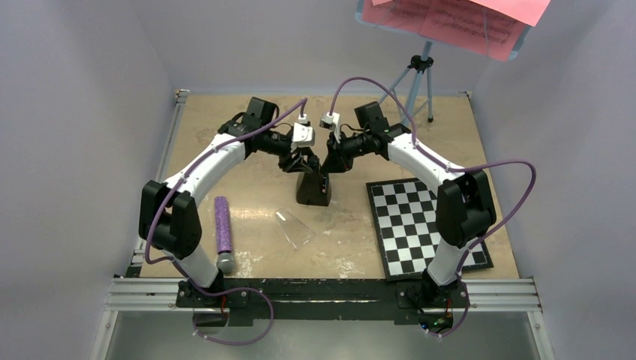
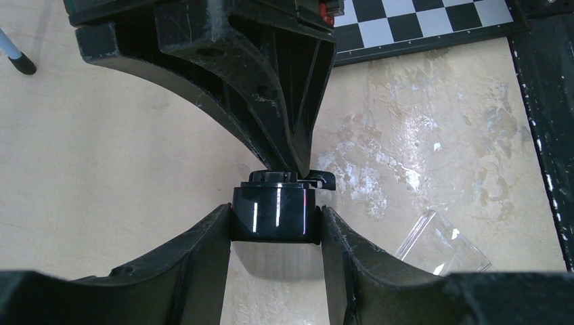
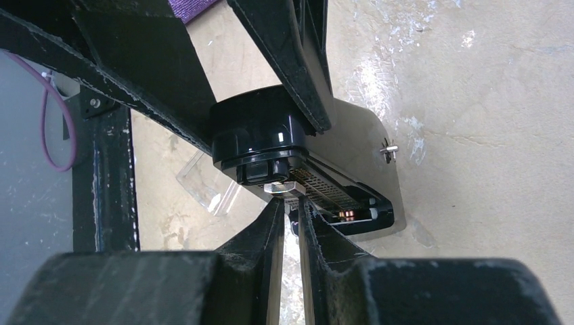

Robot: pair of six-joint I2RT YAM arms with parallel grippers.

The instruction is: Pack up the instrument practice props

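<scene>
The black pyramid metronome [image 1: 313,189] stands upright mid-table, its clear cover [image 1: 294,227] off and lying flat in front of it. My left gripper [image 2: 275,218] is shut on the metronome's glossy top [image 2: 275,211], one finger on each side. My right gripper [image 3: 291,206] comes in from the opposite side, jaws almost together, pinching the thin pendulum just under its silver weight [image 3: 284,185] on the metronome's face [image 3: 332,193]. The light-blue music stand [image 1: 417,75] is at the back right, with pink sheet-music pages [image 1: 450,21] on its desk.
A black-and-white checkered board [image 1: 421,225] lies right of the metronome. A purple microphone [image 1: 223,231] lies at the left, near the front rail [image 1: 322,294]. The clear cover [image 2: 443,245] sits close to the metronome's near side.
</scene>
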